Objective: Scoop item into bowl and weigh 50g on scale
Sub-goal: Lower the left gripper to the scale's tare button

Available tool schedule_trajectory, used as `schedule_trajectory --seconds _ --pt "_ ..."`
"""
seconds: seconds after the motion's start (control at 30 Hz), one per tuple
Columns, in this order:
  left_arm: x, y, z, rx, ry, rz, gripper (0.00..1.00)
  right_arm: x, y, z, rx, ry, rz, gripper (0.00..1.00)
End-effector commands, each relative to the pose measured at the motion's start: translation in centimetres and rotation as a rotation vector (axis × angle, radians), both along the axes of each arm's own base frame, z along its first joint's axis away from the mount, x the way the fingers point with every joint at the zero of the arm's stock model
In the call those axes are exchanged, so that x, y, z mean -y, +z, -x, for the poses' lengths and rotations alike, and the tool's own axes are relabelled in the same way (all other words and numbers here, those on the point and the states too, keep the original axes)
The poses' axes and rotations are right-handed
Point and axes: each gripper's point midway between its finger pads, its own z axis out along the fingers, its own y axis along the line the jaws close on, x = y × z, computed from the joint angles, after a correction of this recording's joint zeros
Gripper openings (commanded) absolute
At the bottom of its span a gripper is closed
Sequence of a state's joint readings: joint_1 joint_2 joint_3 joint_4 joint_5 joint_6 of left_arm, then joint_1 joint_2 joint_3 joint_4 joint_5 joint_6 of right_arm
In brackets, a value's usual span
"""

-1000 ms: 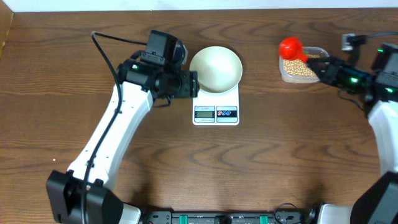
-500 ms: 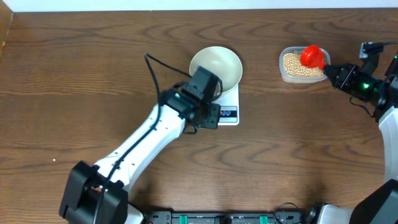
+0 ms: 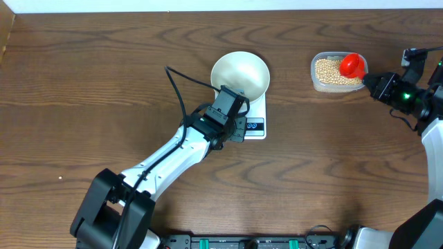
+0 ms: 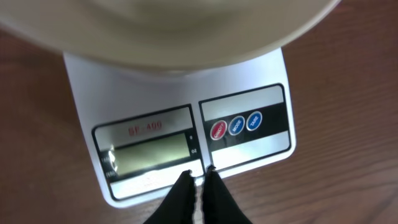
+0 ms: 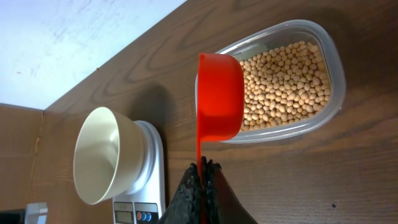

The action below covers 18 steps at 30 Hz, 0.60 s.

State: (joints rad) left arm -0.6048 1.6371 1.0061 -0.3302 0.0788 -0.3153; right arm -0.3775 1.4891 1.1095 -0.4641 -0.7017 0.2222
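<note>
Scale (image 3: 259,115) long axis near-far, LCD (image 4: 149,154) end twd robot.

Dark brown wood-grain table (image 3: 83,83), grain running left to right, fills overhead view. Pale strip (image 3: 208,5) beyond far edge. Scale (image 3: 257,126) flat on table near centre, a little toward far side, display end facing near edge. Clear plastic tub (image 3: 332,88) on table at far right, well apart from scale, long side roughly parallel to far edge. Small pale speck (image 3: 60,178) on wood at near left. Left wrist view: wood showing either side of scale and past its display end.
</note>
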Motion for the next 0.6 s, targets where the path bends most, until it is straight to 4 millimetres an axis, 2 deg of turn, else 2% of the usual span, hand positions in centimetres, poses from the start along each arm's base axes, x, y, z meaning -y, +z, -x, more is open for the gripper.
schedule_trajectory --seconds 0.0,0.13,0.3,0.4,0.57 --pt "0.0 -0.6 -0.5 0.048 -0.087 -0.056 0.07 0.2 1.0 -0.2 0.033 0.007 0.028 0.01" --pt "0.2 -0.7 -0.9 0.075 -0.134 -0.072 0.08 0.2 1.0 -0.2 0.032 0.008 0.028 0.01" --pt "0.3 -2.1 -0.9 0.055 -0.136 -0.083 0.07 0.1 0.9 -0.1 0.033 0.019 0.039 0.01" --pt "0.8 -2.9 -0.9 0.049 -0.164 -0.085 0.07 0.2 0.8 0.0 0.033 0.021 0.046 0.01" --pt "1.8 -3.2 -1.1 0.075 -0.200 -0.084 0.08 0.2 0.8 0.0 0.032 0.021 0.046 0.01"
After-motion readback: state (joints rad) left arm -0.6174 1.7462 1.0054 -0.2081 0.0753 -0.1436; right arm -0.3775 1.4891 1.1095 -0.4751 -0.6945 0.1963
